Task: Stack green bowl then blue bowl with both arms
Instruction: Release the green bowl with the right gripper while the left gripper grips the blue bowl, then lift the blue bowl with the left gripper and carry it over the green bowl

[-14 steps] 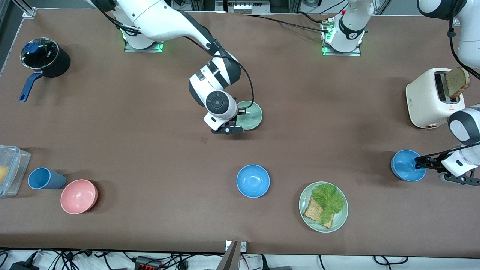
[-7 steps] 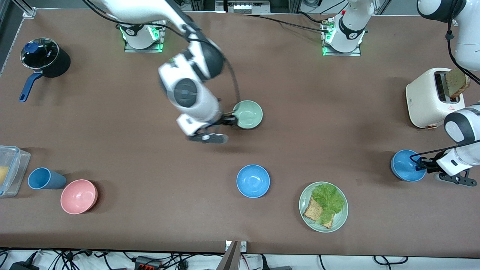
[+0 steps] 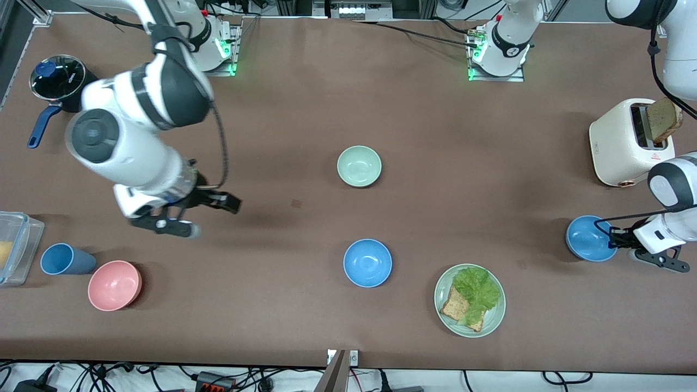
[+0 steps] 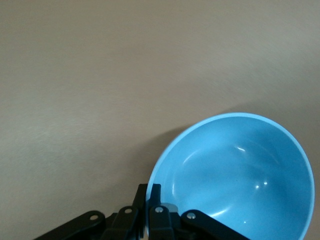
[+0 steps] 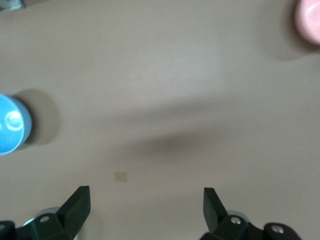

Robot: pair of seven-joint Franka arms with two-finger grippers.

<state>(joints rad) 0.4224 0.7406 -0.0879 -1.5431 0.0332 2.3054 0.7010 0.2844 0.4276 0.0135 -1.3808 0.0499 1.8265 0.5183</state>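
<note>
A brown table [image 3: 414, 125] fills the view, with cables [image 3: 109, 375] trailing along the floor at six o'clock.

blue bowl [image 4: 240, 175] cropped at frame edge, clear container [image 3: 13, 245] cut off, right arm motion-blurred

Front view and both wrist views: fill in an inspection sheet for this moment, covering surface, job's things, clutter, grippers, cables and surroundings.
Surface: brown table, one small dark mark near its middle.
Job's things: green bowl alone on the table, upright, nothing in it; blue bowl at the left arm's end, gripped by its rim; second blue bowl free, nearer the camera than the green one.
Clutter: pink bowl, blue cup, clear container, pot, toaster with bread, plate with lettuce and toast.
Grippers: left gripper shut on the blue bowl's rim; right gripper open, holding nothing, over bare table.
Cables: black cables along both arms and the table edges.
Surroundings: floor with cables beyond the near edge, equipment beyond the far edge.
</note>
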